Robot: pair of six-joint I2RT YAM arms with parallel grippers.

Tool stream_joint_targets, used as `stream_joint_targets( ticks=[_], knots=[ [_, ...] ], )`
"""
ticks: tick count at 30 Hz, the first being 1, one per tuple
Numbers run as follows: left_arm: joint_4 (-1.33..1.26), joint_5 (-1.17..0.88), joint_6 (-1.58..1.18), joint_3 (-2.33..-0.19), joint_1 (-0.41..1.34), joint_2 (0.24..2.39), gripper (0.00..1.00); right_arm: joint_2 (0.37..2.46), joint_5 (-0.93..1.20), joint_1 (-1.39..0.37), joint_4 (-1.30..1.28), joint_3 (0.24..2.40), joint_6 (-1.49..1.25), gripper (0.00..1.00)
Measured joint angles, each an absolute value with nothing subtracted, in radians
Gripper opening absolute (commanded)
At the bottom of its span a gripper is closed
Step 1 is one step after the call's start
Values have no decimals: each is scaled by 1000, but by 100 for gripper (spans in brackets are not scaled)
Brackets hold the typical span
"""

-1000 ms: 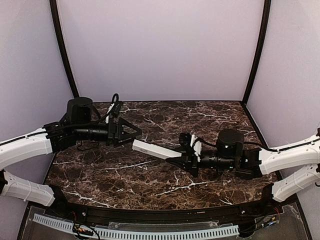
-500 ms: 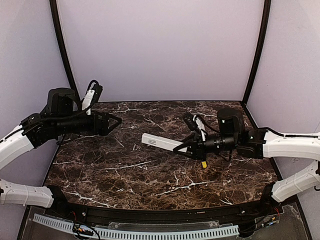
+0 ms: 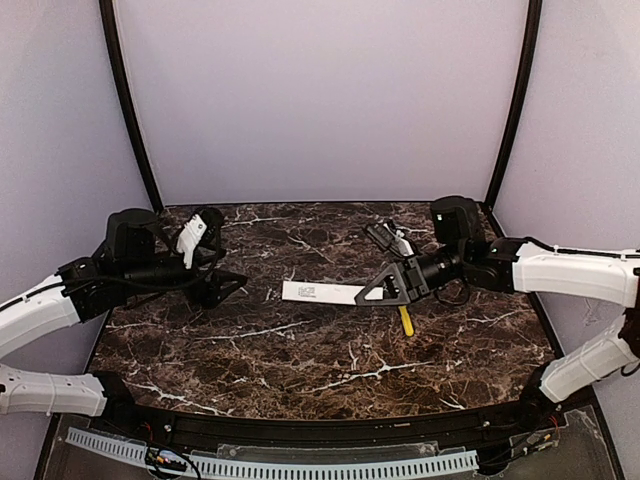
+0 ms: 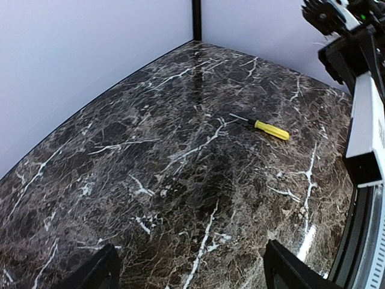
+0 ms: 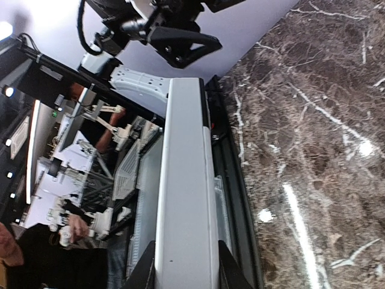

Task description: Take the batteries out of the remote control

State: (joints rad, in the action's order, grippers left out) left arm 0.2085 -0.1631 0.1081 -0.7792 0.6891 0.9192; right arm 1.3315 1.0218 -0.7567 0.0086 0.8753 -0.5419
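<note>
R gripper point(image 3: 388, 290) is part-closed, clamped on one end of the remote control point(image 3: 322, 293). In the R wrist view the white bar runs straight out from between the fingers point(image 5: 143, 276), plain face to the cam. It looks lifted off the marble table point(image 3: 300, 360), tho I can't be sure of the gap.

The long axis runs L–R across the table, free end aimed at your L arm. L gripper point(image 3: 235, 287) is wide open w/ nothing in it. Its tips point back at that free end, near but apart, roughly in line w/ the bar. So the remote lies to the right of the L gripper, end-on. L is your only free arm, and the one nearer the loose end.

No batteries visible from any cam. Can't tell which way the recess side faces, or if a cover is on.

A yellow-handled screwdriver point(image 3: 406, 321) lies on the table just beside the R gripper, on its near side, well apart from L.

My read: next you bring L in along that axis to work the recess side while R holds. Risk is knocking the bar askew in R's grip.
</note>
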Motion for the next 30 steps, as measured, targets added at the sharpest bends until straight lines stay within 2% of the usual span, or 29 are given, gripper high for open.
stream_joint_targets(
  ticks=[5, 9, 15, 24, 30],
  knots=[
    [89, -334, 206, -673, 689, 868, 81, 1341, 1139, -756, 112, 877, -675, 0],
    [28, -453, 268, -667, 689, 858, 80, 1347, 1194, -756, 206, 879, -772, 0],
    [-68, -595, 326, -671, 689, 896, 82, 1402, 1241, -756, 339, 885, -920, 0],
    [-104, -675, 385, -746, 737, 1005, 80, 1446, 1264, -756, 454, 886, -1074, 0],
    [-157, -697, 389, -749, 767, 1029, 74, 1467, 1267, -756, 523, 886, -1144, 0]
  ],
)
